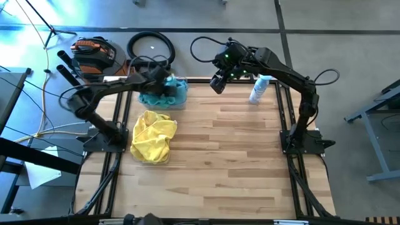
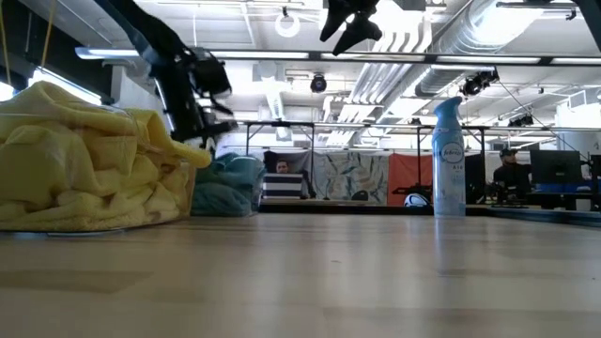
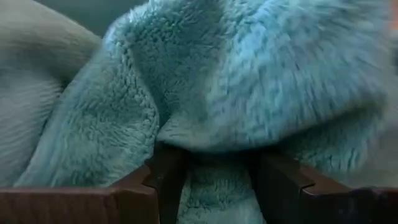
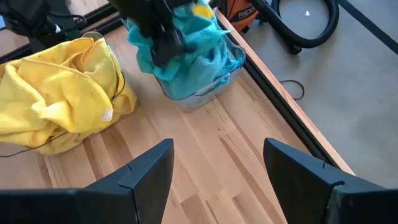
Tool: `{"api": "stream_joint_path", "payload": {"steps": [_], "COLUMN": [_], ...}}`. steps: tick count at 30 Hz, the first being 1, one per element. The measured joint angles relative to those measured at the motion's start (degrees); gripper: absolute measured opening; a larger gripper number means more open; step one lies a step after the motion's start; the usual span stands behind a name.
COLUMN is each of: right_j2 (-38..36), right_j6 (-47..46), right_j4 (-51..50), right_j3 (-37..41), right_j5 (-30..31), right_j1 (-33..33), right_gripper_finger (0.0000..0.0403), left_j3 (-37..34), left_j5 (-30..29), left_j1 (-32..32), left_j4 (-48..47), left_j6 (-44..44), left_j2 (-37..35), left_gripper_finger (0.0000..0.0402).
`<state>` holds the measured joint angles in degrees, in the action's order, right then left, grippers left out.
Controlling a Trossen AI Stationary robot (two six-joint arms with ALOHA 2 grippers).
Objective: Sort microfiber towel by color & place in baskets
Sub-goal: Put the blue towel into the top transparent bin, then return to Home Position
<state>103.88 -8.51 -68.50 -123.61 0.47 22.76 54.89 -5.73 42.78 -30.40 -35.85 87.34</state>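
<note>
Teal towels [image 1: 167,94] fill a clear basket [image 4: 205,84] at the table's far left. Yellow towels [image 1: 153,137] are heaped in a second basket [image 2: 141,202] nearer the front. My left gripper [image 1: 161,80] stands over the teal basket, part open around a teal towel [image 3: 249,81]. My right gripper [image 4: 214,168] hangs high over the table's far middle, open with nothing between its fingers. My left gripper has a bunched part of the teal towel [image 3: 214,158] between its two fingers [image 3: 165,180]. It comes slanting down from above. How many layers it has I cannot tell. The towel droops below the gripper [image 4: 146,50] onto the teal heap in the basket.
A white-and-blue spray bottle [image 1: 259,89] stands upright at the table's far right. The wooden tabletop [image 1: 237,156] lies bare across its middle, right and near parts. A vacuum and its hose lie on the floor beyond the far edge.
</note>
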Motion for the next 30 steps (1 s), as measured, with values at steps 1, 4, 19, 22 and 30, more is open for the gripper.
{"api": "stream_joint_path", "payload": {"steps": [1, 4, 19, 22, 30], "right_j2": [0.0, 0.0, 0.0, 0.0, 0.1], "right_j6": [-0.3, -0.5, 0.0, 0.0, -1.4], "right_j4": [0.0, 0.0, -0.3, -0.3, -0.2], "right_j3": [0.0, 0.0, 0.0, 0.0, 0.0], "right_j5": [0.0, 0.0, 3.0, 4.4, 8.2], "right_j1": [0.0, 0.0, 0.0, 0.0, 0.0], "right_gripper_finger": [0.0242, 0.0242, 0.0242, 0.0242, 0.0242], "left_j3": [0.0, 0.2, -0.2, -0.2, -0.2], "left_j5": [0.2, 0.9, 1.4, 1.4, 1.2], "left_j1": [0.0, -0.1, -0.8, -0.9, -0.9], "left_j4": [0.4, 1.0, -2.5, -3.4, -2.8], "left_j6": [0.1, 0.1, -1.5, -1.4, 3.9], "left_j2": [1.8, 6.1, -2.5, -7.9, -19.8], "left_gripper_finger": [0.0161, 0.0161, 0.0161, 0.0161, 0.0161]}}
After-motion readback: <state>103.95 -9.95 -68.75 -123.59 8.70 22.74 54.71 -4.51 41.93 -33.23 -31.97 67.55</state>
